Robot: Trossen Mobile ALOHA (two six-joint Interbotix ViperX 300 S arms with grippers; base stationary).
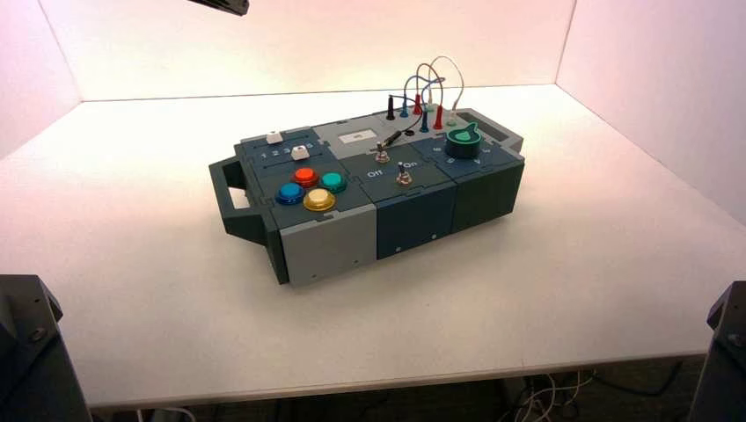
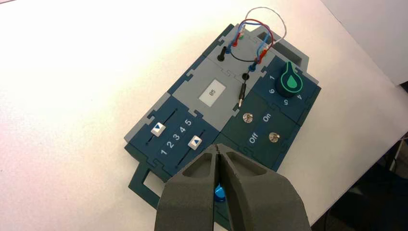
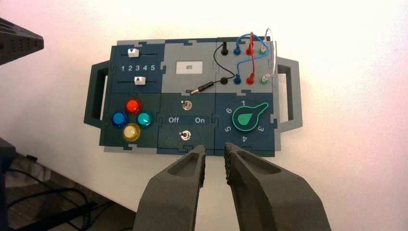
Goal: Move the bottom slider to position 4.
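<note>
Table [image 1: 176, 334] below; bottom slider [image 2: 195, 142] nearer left gripper [image 2: 217, 146] than right gripper [image 3: 215, 148].

Left arm [image 1: 33, 347]: one, dark; a section of it stands at the near left corner of the high view, cut off by the frame. Left gripper [image 2: 217, 148]: one, black, shut, its two fingers [image 2: 190, 180] meeting along a narrow seam, tips together; each finger tapered, with a recessed hollow. Right arm [image 1: 726, 352]: one, dark, partly visible at the near right corner of the high view. Right gripper [image 3: 215, 148]: one, black, open, a modest gap between the tips; inner faces textured, fingers tapered. Dark tip [image 1: 222, 5]: one, raised, at the high view's upper edge, left of centre; owning arm not determinable.
</note>
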